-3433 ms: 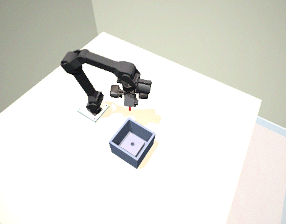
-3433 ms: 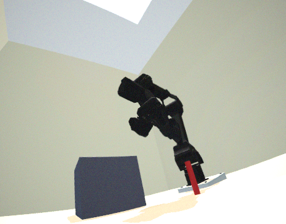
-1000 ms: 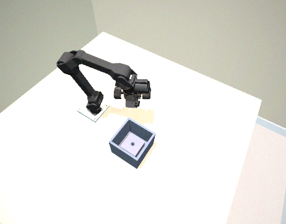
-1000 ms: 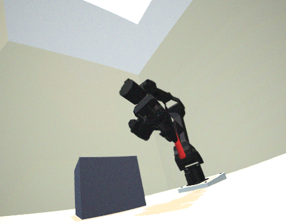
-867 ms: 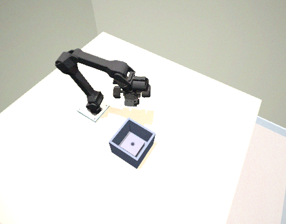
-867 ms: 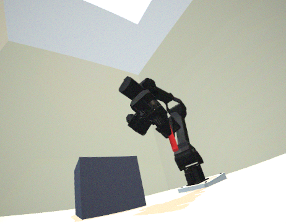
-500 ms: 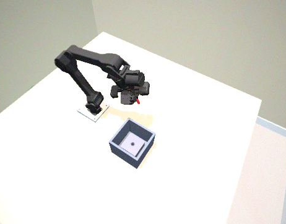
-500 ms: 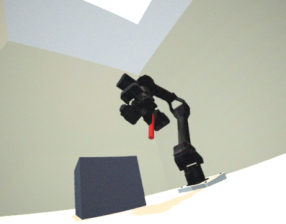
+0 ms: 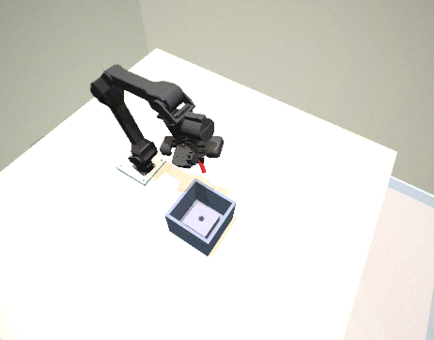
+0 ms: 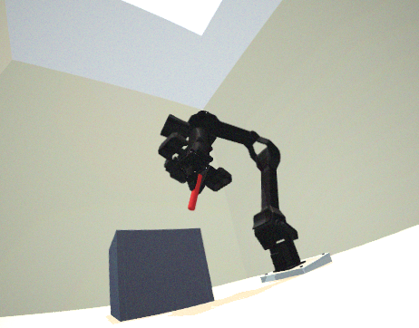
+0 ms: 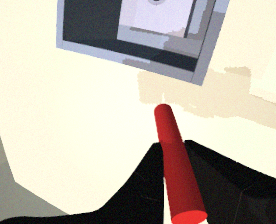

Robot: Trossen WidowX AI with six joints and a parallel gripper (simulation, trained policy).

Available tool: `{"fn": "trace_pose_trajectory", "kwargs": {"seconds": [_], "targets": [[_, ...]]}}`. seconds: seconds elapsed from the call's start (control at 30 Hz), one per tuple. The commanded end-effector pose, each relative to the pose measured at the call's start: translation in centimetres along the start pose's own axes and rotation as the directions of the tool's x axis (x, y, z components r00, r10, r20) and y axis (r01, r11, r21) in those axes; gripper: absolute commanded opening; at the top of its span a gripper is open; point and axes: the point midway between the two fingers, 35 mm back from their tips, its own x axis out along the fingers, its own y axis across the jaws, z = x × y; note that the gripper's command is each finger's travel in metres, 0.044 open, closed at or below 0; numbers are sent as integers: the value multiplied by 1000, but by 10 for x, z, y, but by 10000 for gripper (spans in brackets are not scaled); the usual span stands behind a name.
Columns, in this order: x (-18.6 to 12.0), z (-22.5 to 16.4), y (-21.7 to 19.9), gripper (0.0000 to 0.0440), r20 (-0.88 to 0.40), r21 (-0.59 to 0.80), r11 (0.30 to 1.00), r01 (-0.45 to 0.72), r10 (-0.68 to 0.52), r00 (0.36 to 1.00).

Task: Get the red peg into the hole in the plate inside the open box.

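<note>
The red peg [image 9: 202, 166] [image 10: 195, 194] [image 11: 176, 155] is held between the fingers, tilted, its lower end pointing down and free in the air. My gripper [image 10: 199, 181] [image 11: 171, 148] is shut on it, above the table and higher than the box. The open box [image 9: 221, 233] [image 10: 160, 272] [image 11: 125, 63] is dark blue-grey and stands upright on the table. The pale plate [image 9: 193, 221] [image 11: 139, 17] lies at its bottom, with a dark round hole [image 9: 201, 218] near the middle. In the exterior view the box walls hide the plate.
The arm's base plate [image 9: 145, 182] [image 10: 286, 274] is fixed on the white table [image 9: 282, 263] [image 10: 376, 281], behind the box in the top view. The box walls stand up all around the plate. Shadows of the arm fall between base and box.
</note>
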Motion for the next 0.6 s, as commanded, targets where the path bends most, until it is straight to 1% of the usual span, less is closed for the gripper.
{"fn": "trace_pose_trajectory", "kwargs": {"seconds": [0.0,0.3,0.57], "targets": [[-1,16,1,0,32,31,999,18,-19,999],[4,45,1,0,57,94,994,59,-65,996],[12,69,3,0,54,133,987,86,-94,994]]}}
